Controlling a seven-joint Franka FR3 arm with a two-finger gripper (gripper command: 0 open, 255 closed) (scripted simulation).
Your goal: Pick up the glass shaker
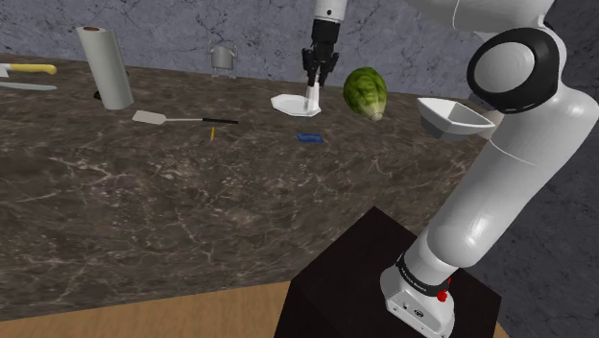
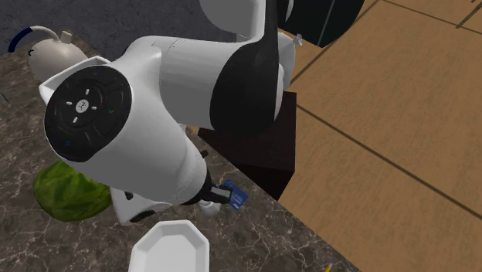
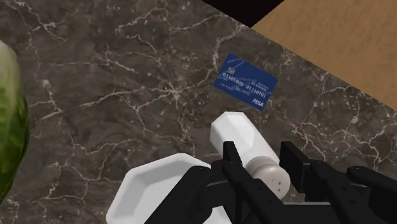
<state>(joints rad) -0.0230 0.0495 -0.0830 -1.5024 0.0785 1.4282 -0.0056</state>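
Basically, the shaker (image 3: 238, 130) is clamped at its cap end by the gripper (image 3: 261, 154), body sticking straight out ahead.

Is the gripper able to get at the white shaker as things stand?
Very likely yes. The fingers of the gripper flank the shaker and seem to clasp its capped end; the white plate and the blue card lie beside it, not in between.

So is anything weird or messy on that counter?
Nothing looks spilled or broken. The odd one out is a blue bank card lying flat on the marble counter near the white shaker and plate, among kitchen things.
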